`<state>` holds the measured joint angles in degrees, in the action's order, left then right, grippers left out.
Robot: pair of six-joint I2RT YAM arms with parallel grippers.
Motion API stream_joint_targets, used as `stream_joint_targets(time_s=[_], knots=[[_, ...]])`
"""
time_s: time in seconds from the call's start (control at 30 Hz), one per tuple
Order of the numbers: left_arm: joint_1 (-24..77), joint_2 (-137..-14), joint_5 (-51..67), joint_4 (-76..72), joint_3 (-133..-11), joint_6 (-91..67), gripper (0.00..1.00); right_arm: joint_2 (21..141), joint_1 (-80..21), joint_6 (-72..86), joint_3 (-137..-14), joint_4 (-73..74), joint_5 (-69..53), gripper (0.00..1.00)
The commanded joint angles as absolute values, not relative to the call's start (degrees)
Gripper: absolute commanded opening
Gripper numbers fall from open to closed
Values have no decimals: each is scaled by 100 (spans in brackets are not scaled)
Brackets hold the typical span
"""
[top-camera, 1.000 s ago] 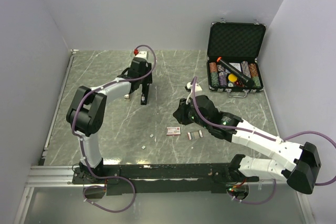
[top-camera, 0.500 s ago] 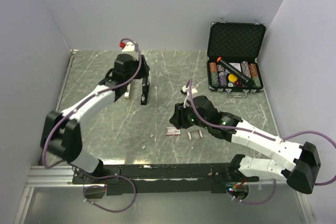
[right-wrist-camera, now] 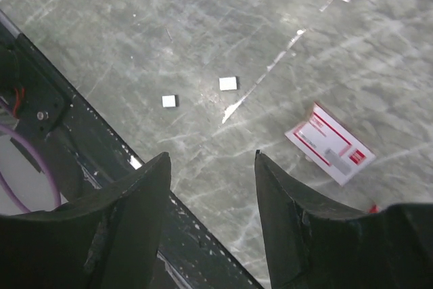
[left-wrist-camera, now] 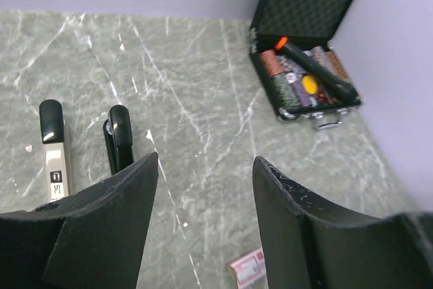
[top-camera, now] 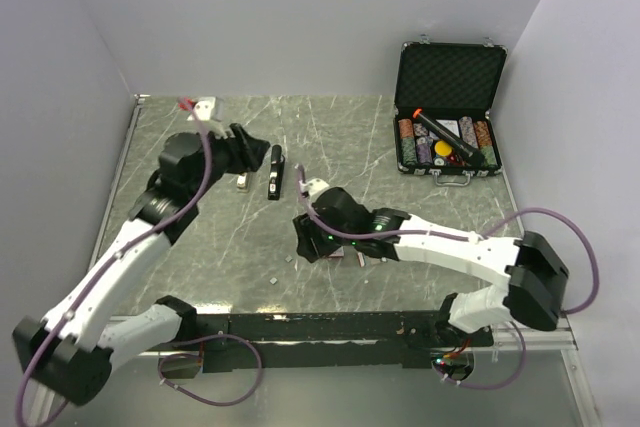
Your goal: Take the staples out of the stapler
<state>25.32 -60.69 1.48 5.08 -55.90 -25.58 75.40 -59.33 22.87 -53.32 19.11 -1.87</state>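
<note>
The black stapler [top-camera: 275, 173] lies at the back left of the table, with a pale, black-topped stapler [top-camera: 243, 183] beside it. Both staplers show in the left wrist view, black [left-wrist-camera: 120, 137] and pale [left-wrist-camera: 51, 157]. My left gripper [top-camera: 252, 150] is open and empty, held above and left of the stapler; in its own view [left-wrist-camera: 203, 167] nothing is between the fingers. Two tiny staple pieces [right-wrist-camera: 228, 83] [right-wrist-camera: 169, 101] lie on the table ahead of my right gripper [right-wrist-camera: 211, 157], which is open and empty. In the top view one piece [top-camera: 275, 279] lies just left of that gripper [top-camera: 305, 239].
A small red-and-white box [right-wrist-camera: 329, 143] lies right of the right gripper and also shows in the left wrist view [left-wrist-camera: 247, 269]. An open black case [top-camera: 450, 112] with chips and a black tube stands at the back right. The table's black front rail [right-wrist-camera: 74, 140] is close by.
The left arm has swung left and towards the front, lifting its gripper away from the stapler. The right gripper has moved left, from over the red-and-white box towards the two loose staple pieces.
</note>
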Motion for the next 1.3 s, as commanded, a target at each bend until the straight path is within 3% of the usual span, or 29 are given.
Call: stream_joint_targets(time_s=[0.0,0.33,0.83,1.27], knots=[[2540,-5257,404,1107,-5415,-2479,63,8093,-6126,2118,-5879,1916,-35,60],[2540,-3947,413,1766,-4738,-2356,62,9535,-6468,2057,-6679,2232,492,60],[2540,-3419,440,1784,-4157,-2224,63,10459,-6557,2048,-7145,2303,773,60],[2540,-2593,-1036,2135,-3999,-2461,63,10767,-6557,2057,-7269,2268,817,50]])
